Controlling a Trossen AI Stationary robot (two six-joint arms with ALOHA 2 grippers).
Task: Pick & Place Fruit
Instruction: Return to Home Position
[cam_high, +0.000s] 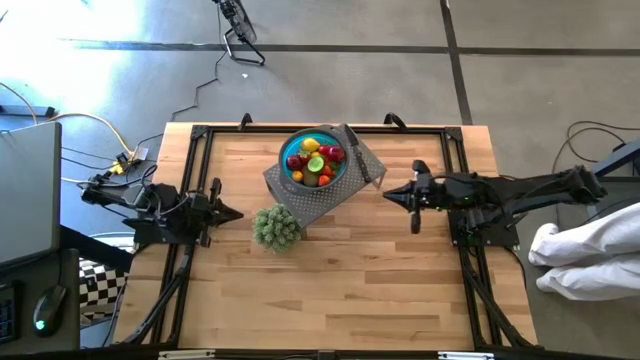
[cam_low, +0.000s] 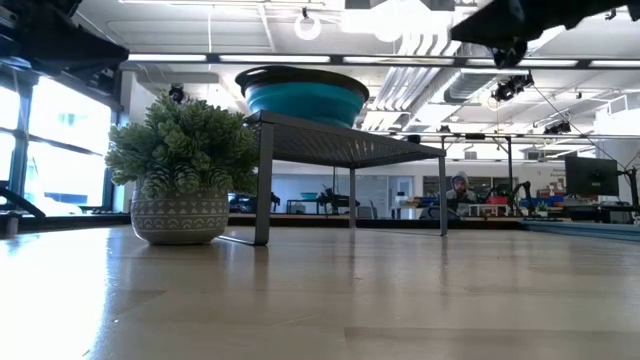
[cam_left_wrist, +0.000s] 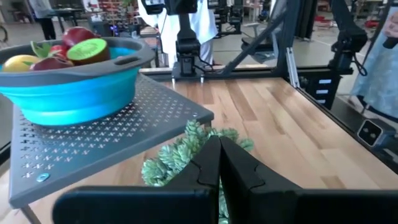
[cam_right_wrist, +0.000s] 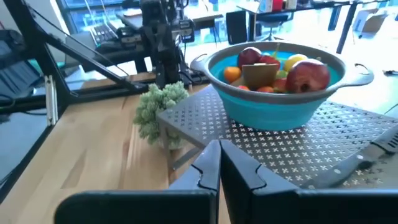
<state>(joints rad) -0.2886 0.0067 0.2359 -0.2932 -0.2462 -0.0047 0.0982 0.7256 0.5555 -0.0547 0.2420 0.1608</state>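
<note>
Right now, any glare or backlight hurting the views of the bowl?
High view: glare on the floor at the picture's upper left; table, fruit, left gripper and right gripper evenly lit. Low view: backlit by ceiling lights, shelf goes dark, plant and blue bowl legible. Wrist views: bright room behind, bowl well lit.
</note>
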